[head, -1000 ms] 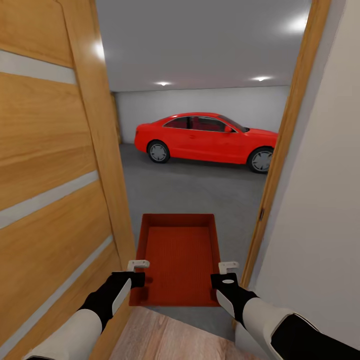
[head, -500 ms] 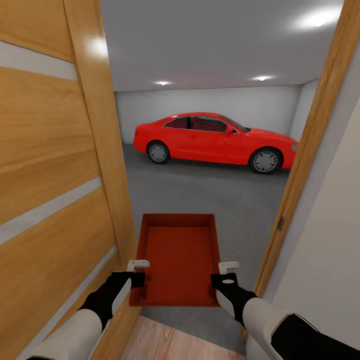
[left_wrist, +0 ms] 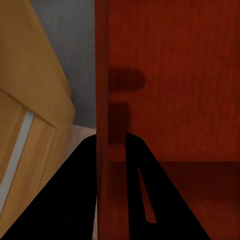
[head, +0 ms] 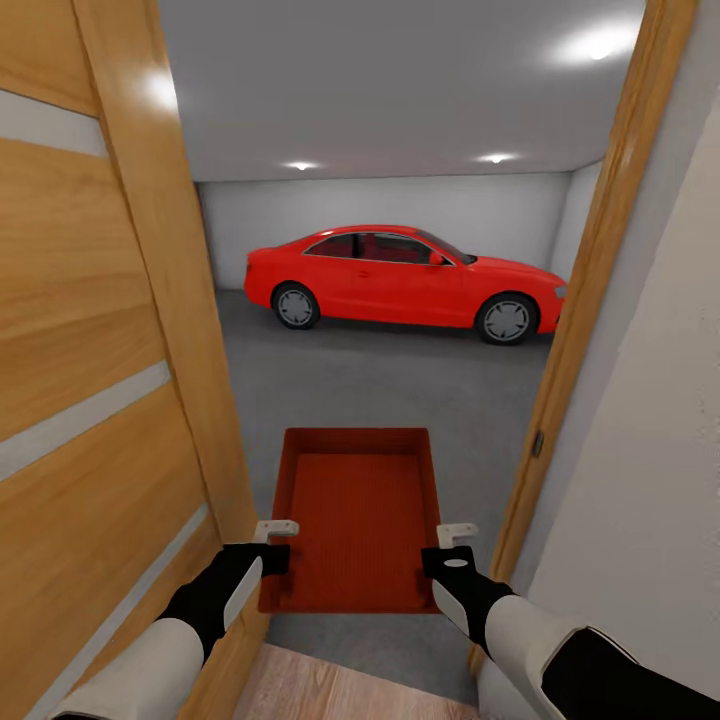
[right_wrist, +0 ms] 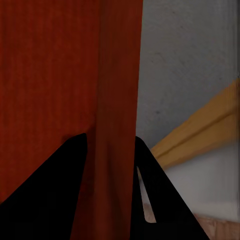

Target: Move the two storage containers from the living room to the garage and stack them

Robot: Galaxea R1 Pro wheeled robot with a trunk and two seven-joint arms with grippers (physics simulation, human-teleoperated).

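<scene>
Right now the carry step is underway: the left gripper (head: 277, 543) and right gripper (head: 456, 549) each pinch a side wall of the storage container (head: 352, 515), held in the doorway beside the wooden door (head: 100, 400). Next, I judge, roll through toward the red car (head: 400, 277) and lower it onto the garage floor (head: 380, 390).

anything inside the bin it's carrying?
Nothing visible: the storage container shows a bare ribbed red bottom. The left gripper and right gripper clamp its side walls. The inner face of the near wall is hidden from the head camera.
</scene>
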